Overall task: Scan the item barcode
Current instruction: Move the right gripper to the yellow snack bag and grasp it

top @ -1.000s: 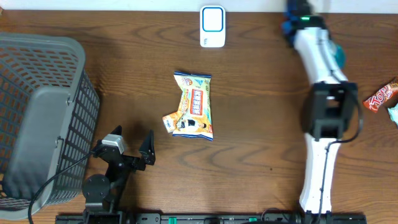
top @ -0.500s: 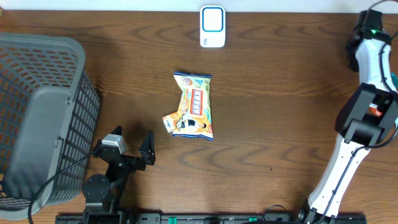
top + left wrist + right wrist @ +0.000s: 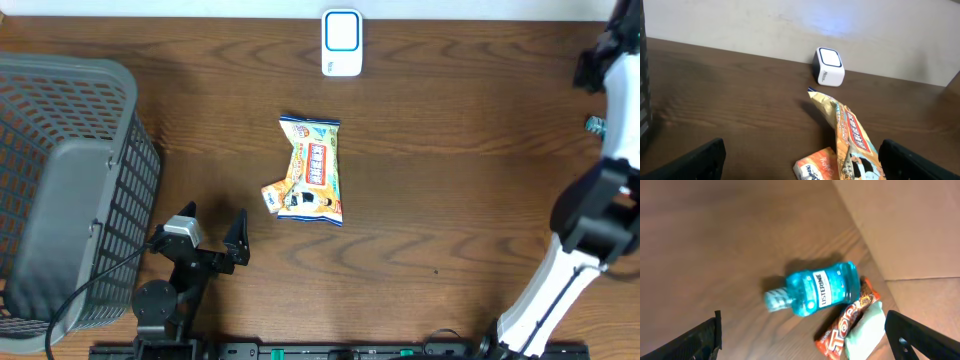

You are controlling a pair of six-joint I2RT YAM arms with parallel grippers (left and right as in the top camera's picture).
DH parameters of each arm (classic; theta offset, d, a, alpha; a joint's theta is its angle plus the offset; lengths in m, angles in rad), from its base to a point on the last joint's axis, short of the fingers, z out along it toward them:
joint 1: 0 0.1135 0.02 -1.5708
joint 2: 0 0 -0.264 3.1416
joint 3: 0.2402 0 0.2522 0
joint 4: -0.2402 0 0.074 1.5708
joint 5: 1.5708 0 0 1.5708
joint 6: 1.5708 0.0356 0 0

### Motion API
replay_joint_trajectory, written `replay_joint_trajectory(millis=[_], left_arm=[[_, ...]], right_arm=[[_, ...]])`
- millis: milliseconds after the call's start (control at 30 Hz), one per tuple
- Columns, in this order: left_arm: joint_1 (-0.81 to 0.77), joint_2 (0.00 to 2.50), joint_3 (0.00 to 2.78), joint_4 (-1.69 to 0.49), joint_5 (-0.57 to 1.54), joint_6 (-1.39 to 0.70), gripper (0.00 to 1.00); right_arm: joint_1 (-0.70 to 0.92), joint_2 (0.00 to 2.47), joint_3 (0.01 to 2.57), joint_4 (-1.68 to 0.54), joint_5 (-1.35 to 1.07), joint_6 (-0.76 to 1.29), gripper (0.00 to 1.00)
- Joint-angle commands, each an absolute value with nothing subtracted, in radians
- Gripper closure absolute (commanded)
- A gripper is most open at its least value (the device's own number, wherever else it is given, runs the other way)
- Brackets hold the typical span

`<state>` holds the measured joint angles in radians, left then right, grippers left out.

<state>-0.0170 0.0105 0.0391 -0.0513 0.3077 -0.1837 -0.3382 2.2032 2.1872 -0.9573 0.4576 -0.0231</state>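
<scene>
Both spread wide, empty: left tool (image 3: 215, 222) facing snack bag (image 3: 852, 135), right tool (image 3: 807, 337) above mouthwash (image 3: 820, 292).

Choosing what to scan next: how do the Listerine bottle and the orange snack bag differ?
The Listerine bottle is rigid, blue and lying on its side; the snack bag is a flat, crinkled orange-and-yellow pouch. The bottle lies at the table's far right beside a red candy bar; the bag lies mid-table, nearer the white scanner. Both rest on the wood, unheld.

A blue mouthwash bottle (image 3: 815, 294) lies on its side touching a candy bar (image 3: 842, 326).
</scene>
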Motion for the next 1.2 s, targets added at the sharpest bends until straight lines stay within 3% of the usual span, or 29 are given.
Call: replay_joint_trajectory(millis=[0, 233, 367, 600, 833, 1167], left_arm=[[-0.021, 0.006, 0.021, -0.081, 0.312, -0.185, 0.02], [-0.021, 0.006, 0.021, -0.081, 0.312, -0.185, 0.02], [-0.021, 0.006, 0.021, -0.081, 0.312, -0.185, 0.02], [-0.021, 0.006, 0.021, -0.081, 0.312, -0.185, 0.02], [-0.021, 0.006, 0.021, -0.081, 0.312, -0.185, 0.02], [-0.021, 0.006, 0.021, -0.081, 0.312, -0.185, 0.02]], right_arm=[[-0.291, 2.054, 2.197, -1.007, 0.234, 0.087, 0.01], [-0.160, 1.885, 2.197, -1.130, -0.211, 0.295, 0.01], [-0.047, 1.864, 2.197, -1.158, -0.332, 0.326, 0.01], [0.181, 1.865, 2.195, -1.242, -0.257, 0.325, 0.01], [0.412, 1.867, 2.126, -1.295, -0.015, 0.332, 0.01], [0.525, 1.867, 1.866, -1.151, 0.032, 0.427, 0.01]])
